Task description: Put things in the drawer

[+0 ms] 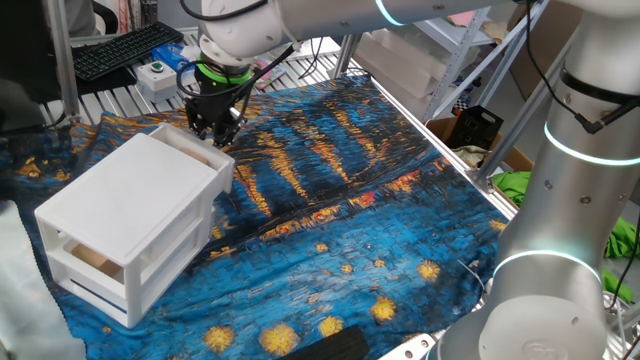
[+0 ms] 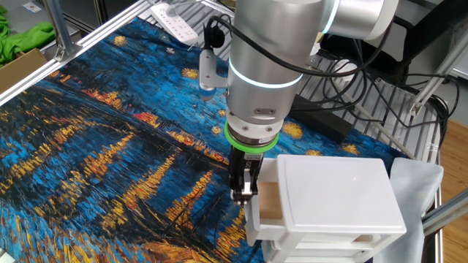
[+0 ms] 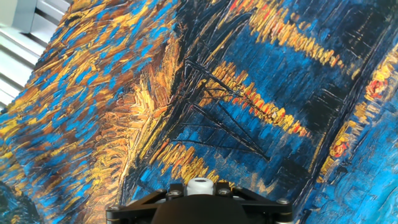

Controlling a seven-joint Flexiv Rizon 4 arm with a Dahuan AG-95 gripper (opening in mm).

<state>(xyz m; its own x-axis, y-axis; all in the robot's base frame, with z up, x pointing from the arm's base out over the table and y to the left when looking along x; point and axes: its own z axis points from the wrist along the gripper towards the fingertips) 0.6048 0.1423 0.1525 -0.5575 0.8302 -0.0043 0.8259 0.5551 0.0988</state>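
Blocks, pale tan, lie in the upper drawer (image 2: 269,201), one (image 2: 271,200) showing in its pulled-out end, just beside the hand (image 2: 243,191) that hangs fingers-down at the drawer's outer edge over the painted cloth (image 2: 110,146). Its fingers stand fairly close together, but whether they grip anything I cannot tell.

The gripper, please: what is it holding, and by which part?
Cannot be told: the gripper hangs at the white plastic upper drawer's front wall, the drawer's white knob visible between its jaws.
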